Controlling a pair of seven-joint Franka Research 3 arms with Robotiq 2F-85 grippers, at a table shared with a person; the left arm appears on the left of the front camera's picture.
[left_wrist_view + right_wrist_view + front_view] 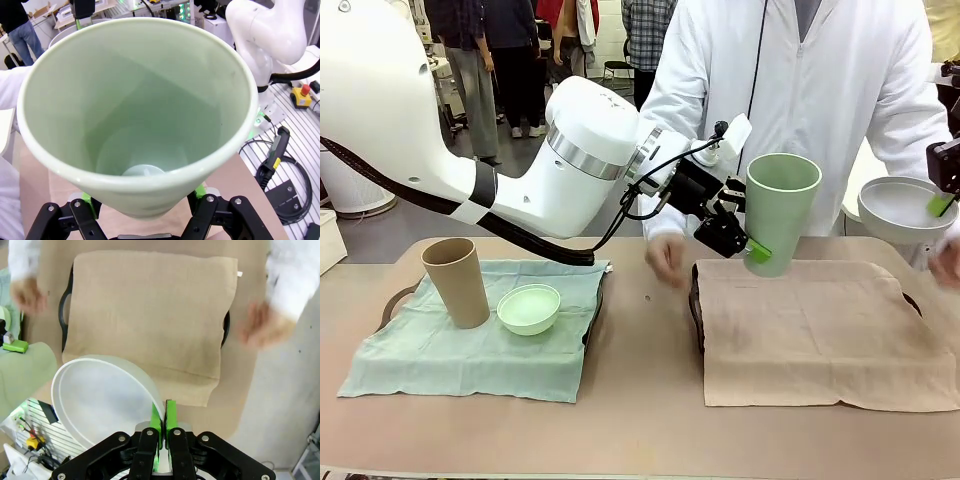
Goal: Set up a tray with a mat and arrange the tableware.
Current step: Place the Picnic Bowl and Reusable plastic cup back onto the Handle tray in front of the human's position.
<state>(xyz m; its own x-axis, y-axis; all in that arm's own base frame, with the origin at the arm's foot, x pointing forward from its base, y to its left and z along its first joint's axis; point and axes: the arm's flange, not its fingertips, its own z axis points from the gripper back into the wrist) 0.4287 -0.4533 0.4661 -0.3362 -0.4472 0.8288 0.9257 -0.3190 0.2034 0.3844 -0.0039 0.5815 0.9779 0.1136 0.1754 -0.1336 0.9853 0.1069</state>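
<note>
From the front, the left gripper [735, 232] is holding the pale green cup [780, 212] by its lower wall, tilted above the beige mat [820, 330] on the right tray, keeping still, while the tan cup [457, 282] and mint bowl [529, 308] are sitting on the green mat [470, 350]. In the left wrist view I'm looking straight into that smooth, tapered cup [140, 115], green pads [90, 201] hugging its base. In the right wrist view the right gripper [163, 426] is pinching the thin rim of the round white bowl [102, 397] above the mat [150, 310], the person's hands [262, 325] waiting either side.
</note>
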